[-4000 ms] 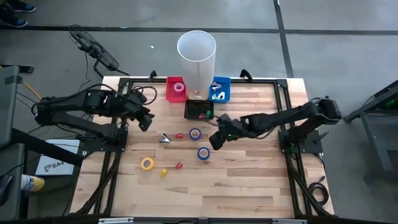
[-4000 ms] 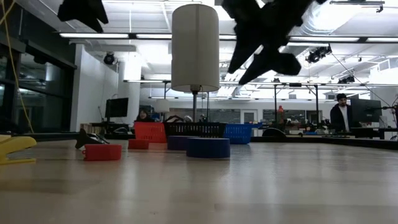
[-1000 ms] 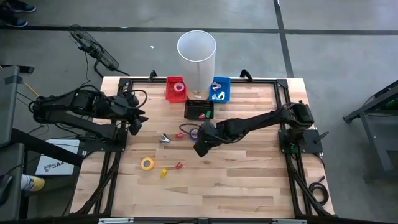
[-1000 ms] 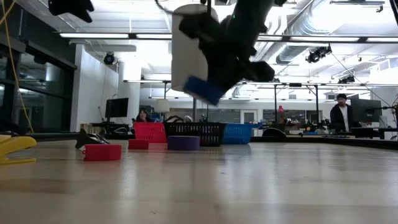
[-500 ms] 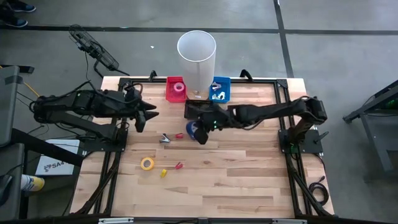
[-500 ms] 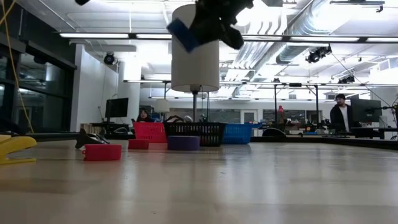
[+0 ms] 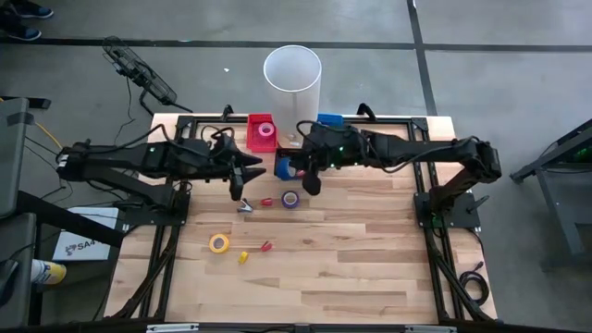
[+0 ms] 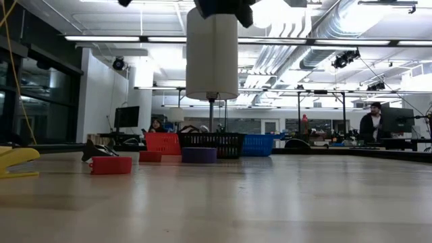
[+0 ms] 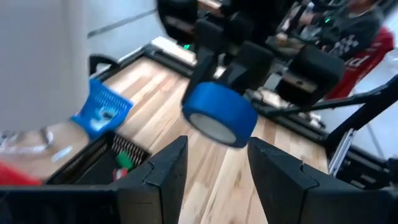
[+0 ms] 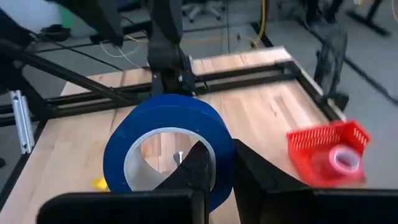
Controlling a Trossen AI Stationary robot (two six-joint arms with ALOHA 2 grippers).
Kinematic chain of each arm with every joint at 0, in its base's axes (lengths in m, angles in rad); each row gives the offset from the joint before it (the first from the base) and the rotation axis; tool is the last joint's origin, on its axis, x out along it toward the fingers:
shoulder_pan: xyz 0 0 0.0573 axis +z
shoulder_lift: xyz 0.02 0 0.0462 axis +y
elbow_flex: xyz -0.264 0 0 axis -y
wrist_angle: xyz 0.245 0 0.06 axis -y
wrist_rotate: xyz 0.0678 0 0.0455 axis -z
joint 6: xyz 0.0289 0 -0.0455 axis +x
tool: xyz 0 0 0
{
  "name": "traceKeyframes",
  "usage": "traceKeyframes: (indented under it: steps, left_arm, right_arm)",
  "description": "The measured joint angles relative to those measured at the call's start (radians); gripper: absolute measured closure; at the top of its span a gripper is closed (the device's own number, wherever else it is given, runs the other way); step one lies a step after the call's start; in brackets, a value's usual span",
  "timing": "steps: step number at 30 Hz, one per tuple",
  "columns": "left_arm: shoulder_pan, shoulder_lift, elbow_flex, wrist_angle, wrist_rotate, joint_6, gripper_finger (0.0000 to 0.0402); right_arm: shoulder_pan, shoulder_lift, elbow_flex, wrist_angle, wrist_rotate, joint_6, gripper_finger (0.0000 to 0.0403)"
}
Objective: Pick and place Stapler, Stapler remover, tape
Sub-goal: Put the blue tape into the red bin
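My right gripper [image 7: 296, 173] is shut on a blue tape roll [image 7: 284, 169] and holds it high over the table, beside the black basket [image 7: 294, 157]. The left wrist view shows that roll [image 9: 219, 116] in the air, just beyond my open left gripper [image 9: 217, 146]. In the high view my left gripper [image 7: 243, 176] hovers left of the roll and touches nothing. A purple tape roll [image 7: 290, 199] and a yellow one [image 7: 218, 243] lie flat on the wood. A pink roll [image 7: 265, 131] sits in the red basket [image 7: 252, 139]. My right gripper pinches the blue roll's wall [image 10: 222, 138], one finger [image 10: 200, 163] inside the pale-lined hole and the other [image 10: 252, 171] outside. The fingers reach in from the table's right. The roll is lifted clear of the table and sits tilted in the hold.
A tall white cylinder [image 7: 292, 79] stands at the far edge between the red basket and a blue basket [image 7: 330, 121]. A staple remover [image 7: 245, 205] and small red [image 7: 266, 201] and yellow [image 7: 244, 257] pieces lie left of centre. Bare wood [image 7: 370, 268] fills the near right.
My right gripper has carried the blue roll up from mid-table and toward the far edge, to beside the black basket; in the low view it has risen to the picture's top. My left gripper has moved toward the table's right, closer to the roll.
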Motion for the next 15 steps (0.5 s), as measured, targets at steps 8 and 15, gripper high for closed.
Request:
traceKeyframes:
  steps: [8,15]
  left_arm:
    - [0.0,0.102,0.0,0.18,0.027,0.046,0.0236]
    - [0.0,0.142,0.0,0.206,0.028,0.008,0.0236]
  right_arm:
    - [-0.018,-0.021,0.0,0.031,-0.048,-0.122,0.0373]
    - [-0.018,-0.056,-0.002,0.03,-0.059,-0.185,0.0373]
